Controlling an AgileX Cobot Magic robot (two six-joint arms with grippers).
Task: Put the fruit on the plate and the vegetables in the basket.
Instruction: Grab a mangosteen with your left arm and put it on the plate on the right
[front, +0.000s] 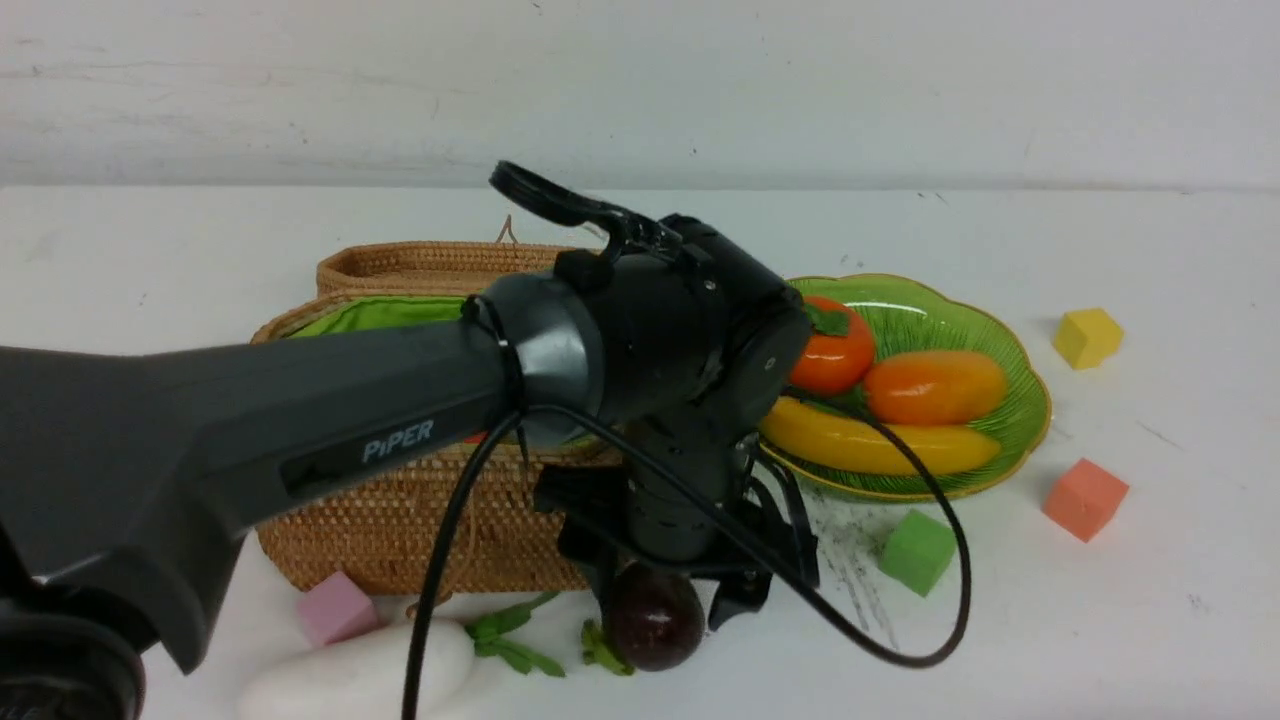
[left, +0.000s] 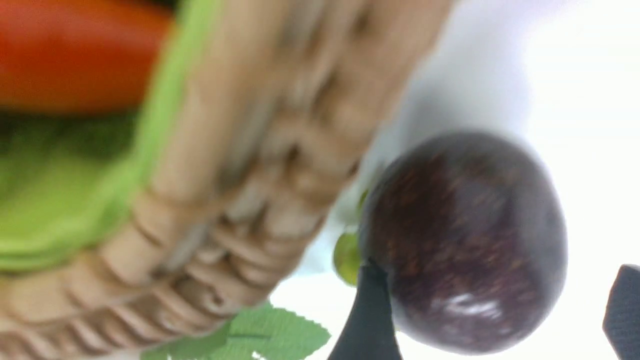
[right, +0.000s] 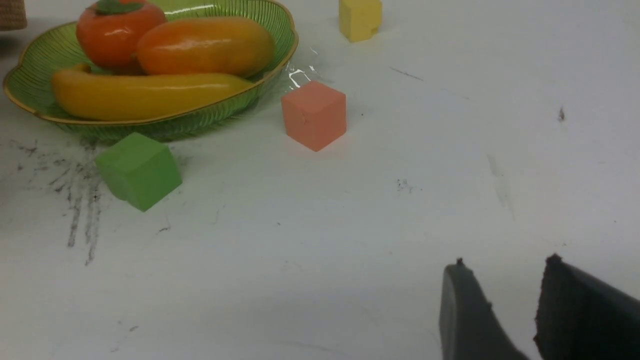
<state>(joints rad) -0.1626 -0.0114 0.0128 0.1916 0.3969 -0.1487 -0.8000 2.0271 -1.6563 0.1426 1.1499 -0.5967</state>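
A dark purple mangosteen (front: 652, 628) lies on the table in front of the basket (front: 400, 520). My left gripper (front: 668, 616) reaches down around it and is open. In the left wrist view one finger (left: 367, 315) touches the mangosteen (left: 462, 240), while the other finger (left: 622, 310) stands apart from it. The persimmon (front: 830, 352), mango (front: 935, 386) and banana (front: 880, 446) lie on the green plate (front: 1025, 420). An orange-red carrot (left: 75, 55) lies inside the basket. The white radish (front: 360, 678) lies at the front left. My right gripper (right: 505, 262) is open and empty above bare table.
Foam cubes lie around: pink (front: 335, 608) by the basket's front, green (front: 918, 550) and salmon (front: 1085, 498) in front of the plate, yellow (front: 1087, 337) to its right. The basket's lid (front: 430, 262) lies open behind it. The left arm hides much of the basket.
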